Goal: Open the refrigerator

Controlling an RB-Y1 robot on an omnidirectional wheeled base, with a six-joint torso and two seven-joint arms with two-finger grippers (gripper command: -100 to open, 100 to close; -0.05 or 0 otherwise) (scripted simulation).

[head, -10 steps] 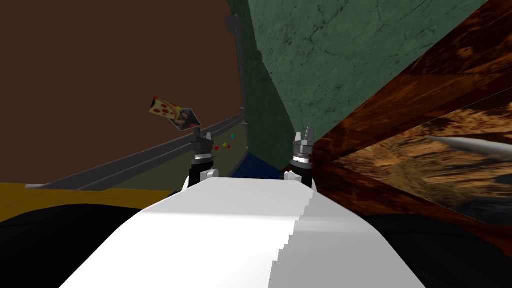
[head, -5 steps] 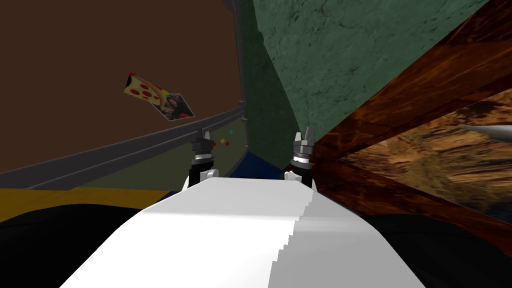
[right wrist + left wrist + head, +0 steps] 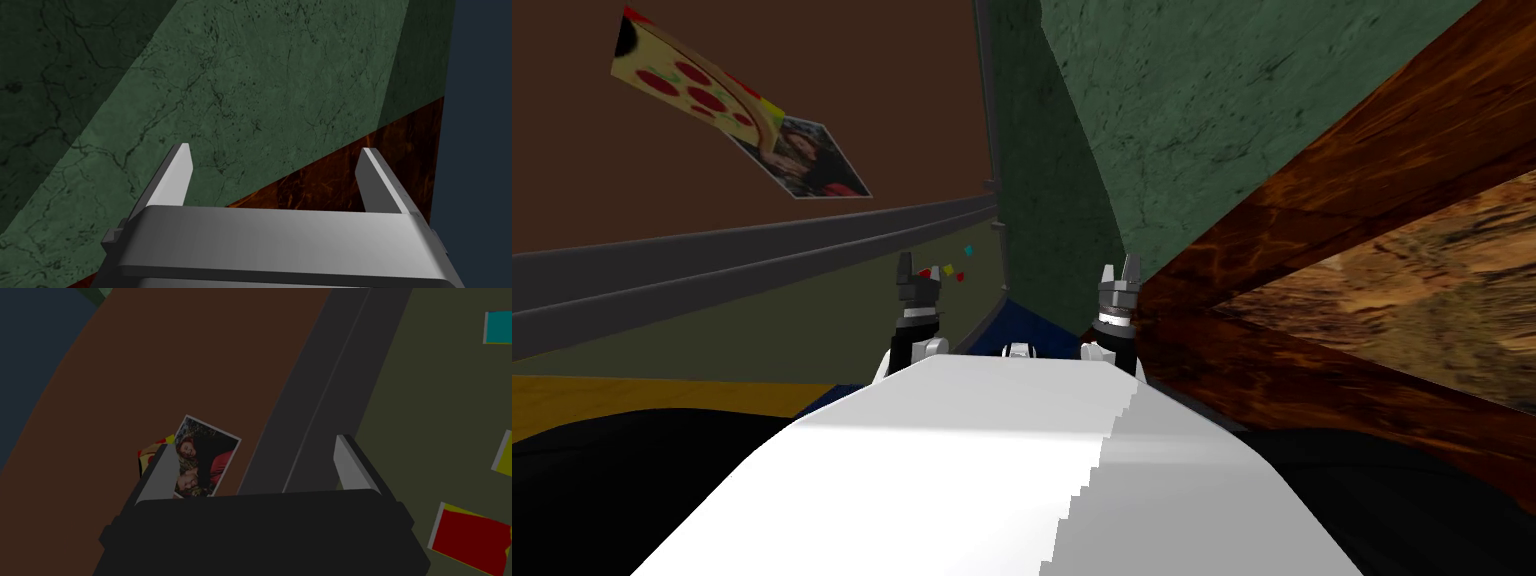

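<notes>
The left gripper (image 3: 919, 270) hangs open and grips nothing, close in front of the refrigerator (image 3: 762, 90), which stands on my left side. The right gripper (image 3: 1120, 268) is open too and faces a green veined wall (image 3: 1212, 100) and a brown wooden cabinet (image 3: 1362, 230). The refrigerator has a brown panel and an olive panel (image 3: 762, 335), with dark grey bars (image 3: 762, 262) between them. It carries a photo (image 3: 807, 160), a pizza-slice magnet (image 3: 692, 85) and small coloured magnets (image 3: 948, 269).
</notes>
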